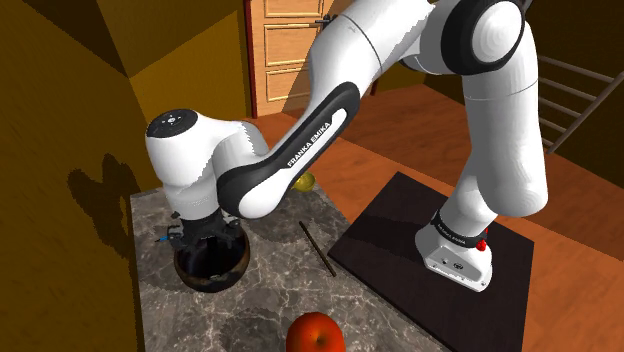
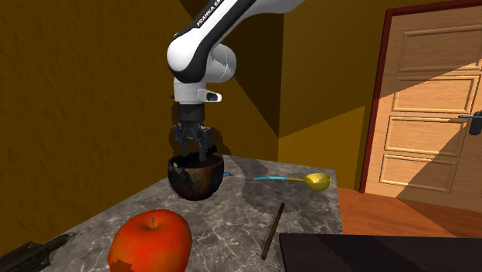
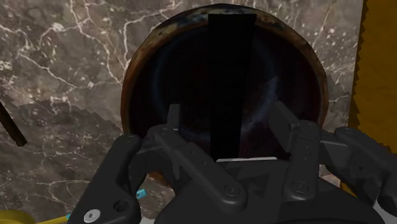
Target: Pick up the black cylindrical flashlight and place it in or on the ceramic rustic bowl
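A dark bowl with a rusty brown rim stands on the marble table top near the yellow wall. The black cylindrical flashlight lies inside it, reaching up to the rim. My gripper hangs straight over the bowl, with its fingertips just inside the opening. It is open: in the wrist view the fingers stand apart on either side of the flashlight, with a gap on each side.
A red apple sits near the table's front edge. A thin dark stick lies between the bowl and the black mat. A yellow ladle with a blue handle lies behind. A wooden door stands beyond.
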